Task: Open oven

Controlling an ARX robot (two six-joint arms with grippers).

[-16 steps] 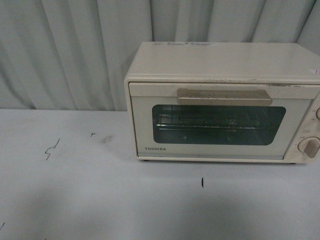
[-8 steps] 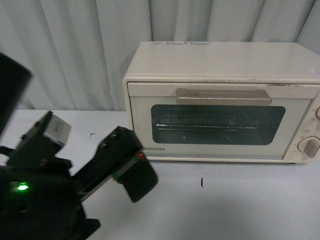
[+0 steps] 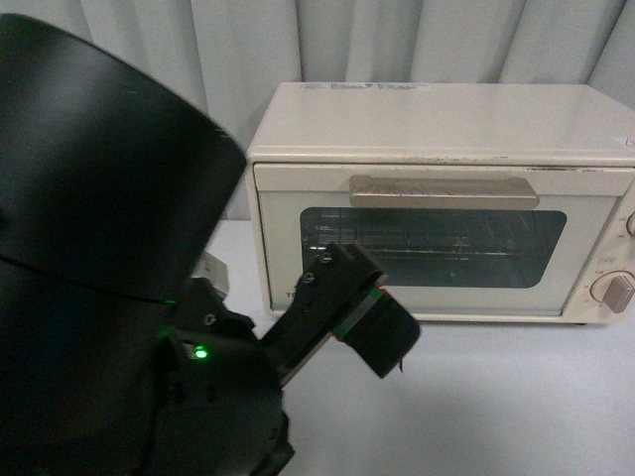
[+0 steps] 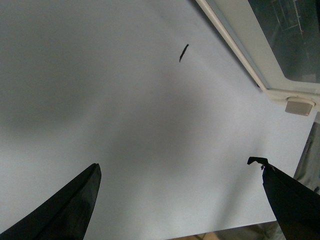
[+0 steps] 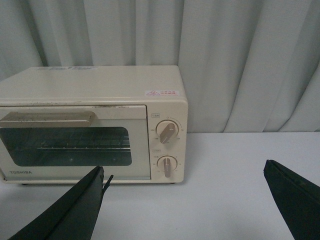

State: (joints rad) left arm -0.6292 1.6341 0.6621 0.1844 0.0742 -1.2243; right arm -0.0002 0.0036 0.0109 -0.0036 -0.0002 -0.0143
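One cream-white boxy toaster oven (image 3: 437,129), on one pale grey counter (image 3: 516,407). On the oven: one beige bar handle (image 3: 442,190), one dark glass window (image 3: 496,260), one wire rack (image 3: 427,241) and two round beige knobs (image 5: 167,132) (image 5: 166,166). One pink label (image 5: 162,93) on its top. Two hands: one left hand (image 4: 175,167) and one right hand (image 5: 184,167), each with two black fingers (image 4: 75,205) (image 5: 75,210). One short black mark (image 4: 183,52) on the counter. One green light (image 3: 200,352) on the left arm (image 3: 99,248).
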